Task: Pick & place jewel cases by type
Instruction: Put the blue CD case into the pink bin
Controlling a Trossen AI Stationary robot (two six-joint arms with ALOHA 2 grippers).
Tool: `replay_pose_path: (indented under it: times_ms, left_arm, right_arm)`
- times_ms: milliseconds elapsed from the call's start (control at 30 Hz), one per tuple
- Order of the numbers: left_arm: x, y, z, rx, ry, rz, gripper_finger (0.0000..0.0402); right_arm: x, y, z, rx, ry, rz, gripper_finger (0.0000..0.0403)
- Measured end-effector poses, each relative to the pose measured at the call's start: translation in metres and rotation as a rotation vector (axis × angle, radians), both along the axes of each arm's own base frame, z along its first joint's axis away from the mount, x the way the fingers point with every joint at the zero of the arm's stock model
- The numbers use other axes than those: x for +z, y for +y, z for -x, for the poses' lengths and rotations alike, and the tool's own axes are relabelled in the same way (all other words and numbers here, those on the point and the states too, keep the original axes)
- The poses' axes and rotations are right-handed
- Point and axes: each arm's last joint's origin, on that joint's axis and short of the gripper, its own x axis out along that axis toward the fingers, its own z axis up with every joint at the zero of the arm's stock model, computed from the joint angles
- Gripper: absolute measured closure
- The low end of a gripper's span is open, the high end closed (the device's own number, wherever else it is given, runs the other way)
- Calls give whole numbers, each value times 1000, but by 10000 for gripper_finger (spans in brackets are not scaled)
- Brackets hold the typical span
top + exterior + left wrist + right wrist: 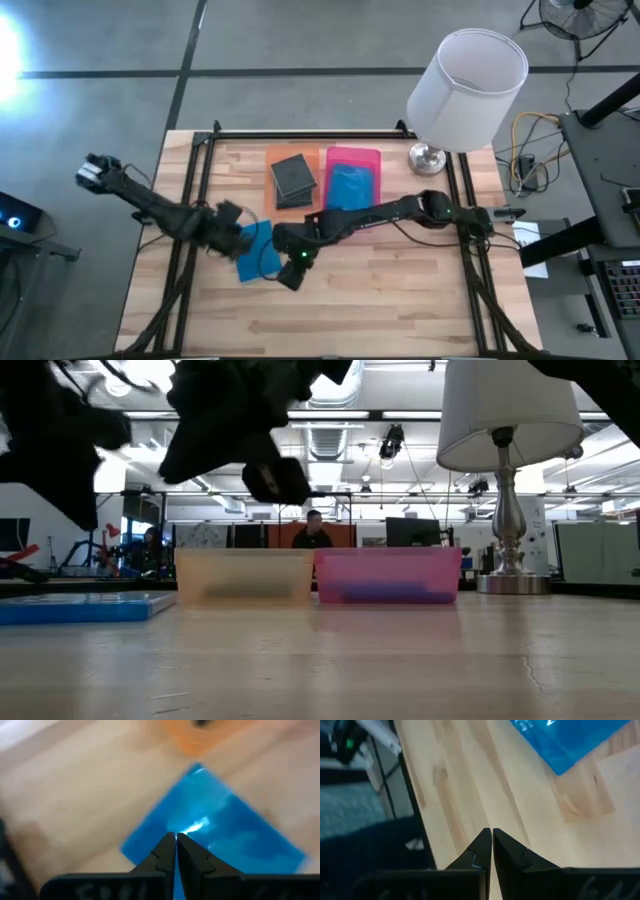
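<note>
One bright blue jewel case (258, 250) lies flat on the wooden table, seen also in the low view (85, 607). My left gripper (232, 236) is shut and hovers just over this blue case (215, 825), fingertips (176, 836) together. My right gripper (290, 274) is shut too, above bare wood beside the case's near right corner (570, 742). Dark grey jewel cases (292, 177) lie stacked in the orange tray (280, 152). Another blue case (351, 187) lies in the pink tray (352, 153). In the low view both arms hang clear above the table top.
A white-shaded lamp (465, 90) stands on its metal base (428, 157) at the table's far right corner. The orange tray (243, 575) and pink tray (388, 575) sit side by side at the far middle. A person (313, 530) sits in the room behind. Bare wood (400, 300) spans the near half.
</note>
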Motion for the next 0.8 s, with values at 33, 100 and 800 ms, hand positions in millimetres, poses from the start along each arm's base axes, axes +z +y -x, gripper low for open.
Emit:
replay_pose_path:
  times_ms: [33, 100, 800]
  left_arm:
    - [-3, 9, -1, -2, 36, -1, 401]
    - [-10, 24, -3, -23, 85, 16, 401]
    - [-79, 51, 14, -224, 66, 420, 401]
  right_arm:
    - [-3, 3, -1, -24, 0, -19, 390]
    - [-7, 13, -3, -61, -27, -60, 390]
    - [-95, 48, -5, -550, -24, -193, 390]
